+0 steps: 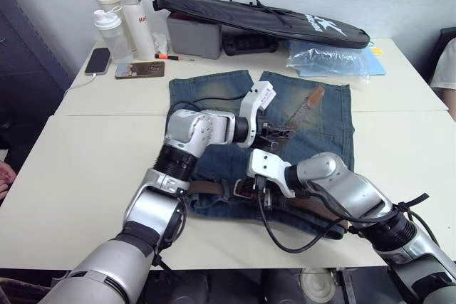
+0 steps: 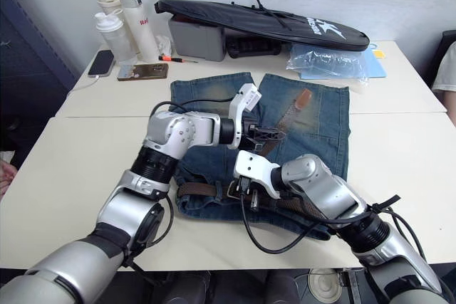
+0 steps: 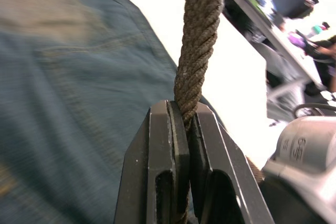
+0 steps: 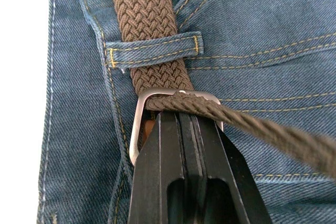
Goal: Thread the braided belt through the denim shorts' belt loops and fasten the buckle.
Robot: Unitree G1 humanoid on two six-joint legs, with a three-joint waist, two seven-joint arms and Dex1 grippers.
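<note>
— Jaws?
— Left gripper is clenched on the braided belt, holding its free length taut above the denim shorts. Right gripper is closed, pressing at the buckle.
— And the belt?
— It passes under one of the belt loops beside the buckle, on the waistband; the shorts lie flat on the surface.

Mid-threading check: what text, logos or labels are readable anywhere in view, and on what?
"Re": red letters, cut off, on the white bottle at the table's far left.
White logo and lettering on the black bag: too small to read.
Embossed marking on the grey arm housing in the left wrist view: blurred, unreadable.
Nothing readable on the denim shorts, braided belt or buckle.
</note>
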